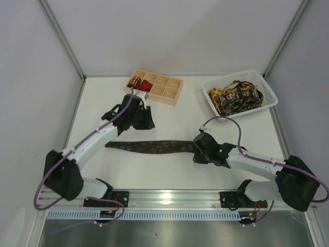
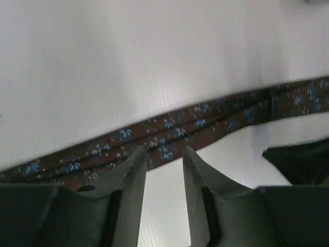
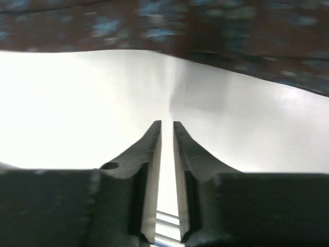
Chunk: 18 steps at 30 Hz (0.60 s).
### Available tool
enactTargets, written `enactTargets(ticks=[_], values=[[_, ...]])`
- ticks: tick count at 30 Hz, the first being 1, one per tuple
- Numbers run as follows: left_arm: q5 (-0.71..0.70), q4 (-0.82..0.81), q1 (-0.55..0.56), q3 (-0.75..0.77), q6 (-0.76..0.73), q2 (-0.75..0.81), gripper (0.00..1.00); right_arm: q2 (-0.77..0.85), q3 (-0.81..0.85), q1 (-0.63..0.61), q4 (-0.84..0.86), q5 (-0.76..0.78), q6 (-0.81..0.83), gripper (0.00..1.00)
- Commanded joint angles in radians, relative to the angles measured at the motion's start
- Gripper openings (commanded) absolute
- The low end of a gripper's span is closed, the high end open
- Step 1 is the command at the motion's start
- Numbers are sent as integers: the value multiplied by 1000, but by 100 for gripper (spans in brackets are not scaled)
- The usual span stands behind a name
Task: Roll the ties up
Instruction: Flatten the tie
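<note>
Brown tie [image 1: 154, 147] flat on table [image 1: 180, 116]

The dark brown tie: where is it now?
In the top view the dark brown tie lies flat across the table, the left claw beside its left half, the right claw beside its right half.

The tie [image 1: 154, 147] is fine cloth, dark brown with small blue flowers, with a faint sheen. The table [image 1: 169, 170] is white, smooth and matt. The tray [image 1: 169, 93] is pale bare wood, the basket [image 1: 271, 95] white plastic. The rail [image 1: 175, 198] is ribbed bright metal. The left gripper [image 2: 163, 154] has fingers [image 2: 128, 190] of dark matt plastic with smooth pale inner faces.
</note>
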<state>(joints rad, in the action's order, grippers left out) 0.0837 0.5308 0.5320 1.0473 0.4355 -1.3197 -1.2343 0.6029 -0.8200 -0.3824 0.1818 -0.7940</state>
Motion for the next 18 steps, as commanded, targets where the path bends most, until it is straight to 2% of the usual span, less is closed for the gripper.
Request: enactTargets(ticks=[1, 2, 3, 4, 9, 13, 18], values=[[200, -14, -106, 65, -81, -128, 36, -34, 37, -59, 182, -42, -23, 19], [214, -53, -104, 60, -78, -165, 35, -83, 46, -95, 209, -36, -65, 16], [229, -54, -106, 65, -78, -196, 26, -111, 72, -114, 230, -28, -83, 6], [235, -48, -104, 77, -78, -225, 21, -138, 86, -132, 282, -31, -99, 1], [271, -109, -99, 68, -69, -348, 6, -370, 219, -240, 367, 42, -151, 0], [237, -115, -98, 79, -87, -391, 6, -482, 291, -271, 468, 91, -126, 0], [127, -149, -98, 80, -130, -412, 5, -556, 311, -280, 493, 79, -149, 0]])
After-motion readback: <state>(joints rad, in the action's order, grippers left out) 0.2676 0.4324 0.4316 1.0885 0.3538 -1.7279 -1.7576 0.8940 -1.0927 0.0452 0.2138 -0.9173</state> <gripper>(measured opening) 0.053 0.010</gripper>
